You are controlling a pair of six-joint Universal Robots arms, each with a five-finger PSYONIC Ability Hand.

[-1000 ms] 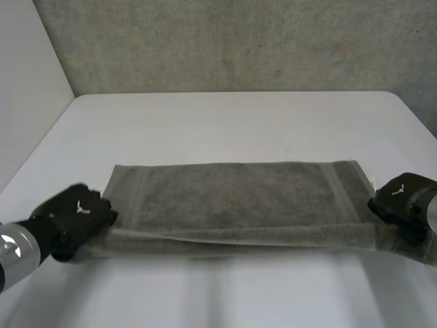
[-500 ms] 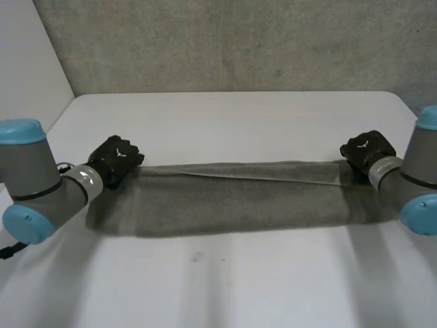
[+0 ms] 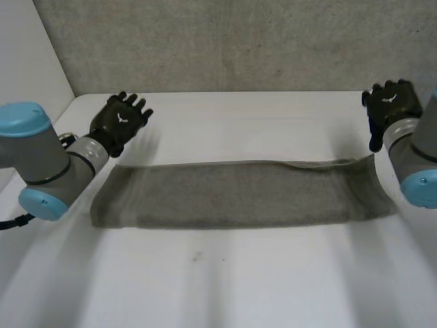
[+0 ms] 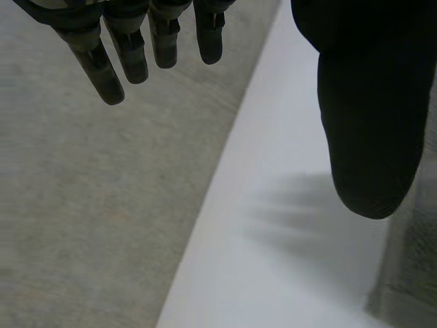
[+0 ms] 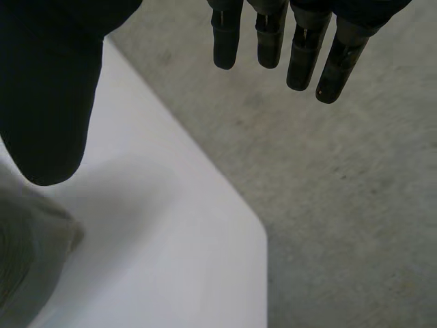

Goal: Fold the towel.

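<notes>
Hovering with fingers spread and holding nothing, my left hand [image 3: 121, 121] and right hand [image 3: 389, 106] hang beyond the far corners of the towel [image 3: 232, 195], which lies as a long strip, apparently folded double, across the white table [image 3: 225, 280].

You have no words or numbers to read here. The only marks are a small white emblem [image 3: 120, 117] on the back of the left hand [image 3: 127, 111] and a matching one on the back of the right hand [image 3: 388, 106]. Neither shows letters you can make out.
</notes>
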